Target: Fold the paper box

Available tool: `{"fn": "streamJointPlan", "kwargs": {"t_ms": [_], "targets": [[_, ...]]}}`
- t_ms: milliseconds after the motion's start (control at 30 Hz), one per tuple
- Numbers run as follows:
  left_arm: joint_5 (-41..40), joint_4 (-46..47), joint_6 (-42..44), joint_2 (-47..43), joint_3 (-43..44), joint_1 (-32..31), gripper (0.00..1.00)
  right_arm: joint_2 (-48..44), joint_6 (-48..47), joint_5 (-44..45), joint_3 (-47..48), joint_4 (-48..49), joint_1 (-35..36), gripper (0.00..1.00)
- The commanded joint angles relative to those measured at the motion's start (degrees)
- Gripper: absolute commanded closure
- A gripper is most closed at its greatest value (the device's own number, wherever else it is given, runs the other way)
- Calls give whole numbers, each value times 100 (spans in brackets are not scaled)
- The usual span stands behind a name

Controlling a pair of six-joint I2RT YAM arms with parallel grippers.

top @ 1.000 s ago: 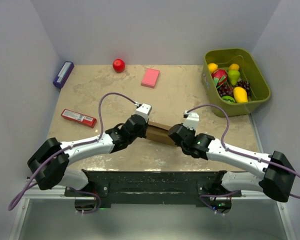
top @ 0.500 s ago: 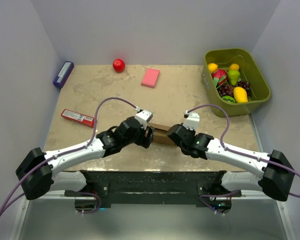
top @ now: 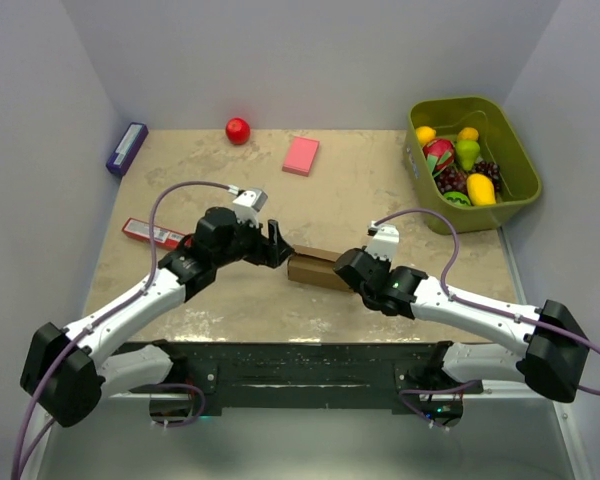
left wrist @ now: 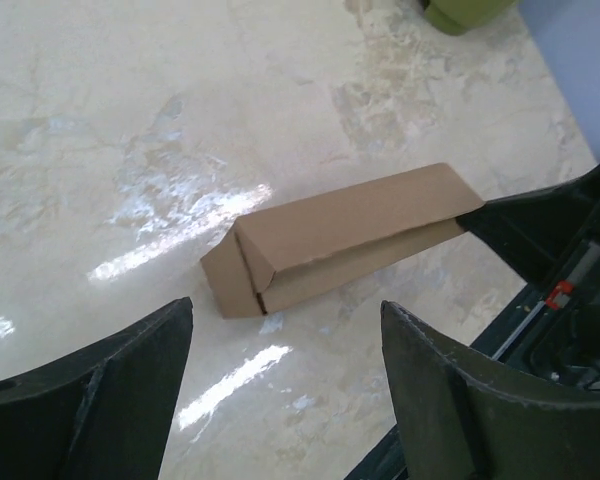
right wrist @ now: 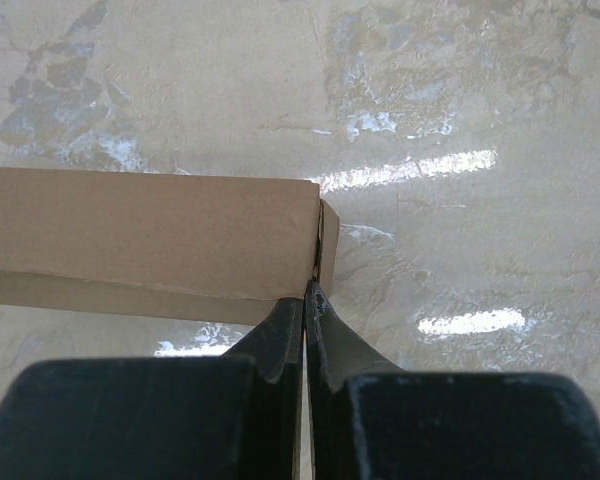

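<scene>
1. L jaws: just let go of paper box point(top: 310, 268) at its L end. Now spread wide and backed off up-left of box, not touching it.
2. Paper box: formed into a long tube, lying flat on worktop point(top: 180, 190) betw. both arms. L end flap looks folded in, so that end is prob. done.
3. R jaws: clenched, pinching thin edge at box's R end.
4. Unclear: box's R end is hidden under R wrist in top view. R wrist cam cuts off box's L part. Can't tell if R flap is tucked.

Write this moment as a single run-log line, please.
paper box: folded shape, lying on table | left gripper: open, clear of box | right gripper: shut on box's end flap
</scene>
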Motion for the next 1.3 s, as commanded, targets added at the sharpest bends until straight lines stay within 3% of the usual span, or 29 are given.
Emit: {"fn": "streamJointPlan", "kwargs": {"t_ms": [0,500,933,1033,1067,1133,1267], "targets": [[928,1055,-403,481,226,256,21,83,79,-302,-116,-152,37,100],[1105,2137,-614,1791,24,617,28,101,26,-408,-178,-2,29,100],[1061,2638,-737,2099,-890,609,37,66,-61,-460,-99,-63,37,100],[1078,2770,-746,2161,-1031,609,40,-13,-228,-583,-2,-46,37,82],[1096,2797,-746,2187,-1057,609,41,-48,-324,-618,15,-46,37,66],[1105,2841,-746,2258,-1058,617,45,-206,-482,-680,24,-81,46,47],[1157,2920,-737,2398,-1040,609,53,-496,-791,-891,112,-186,37,29]]}}
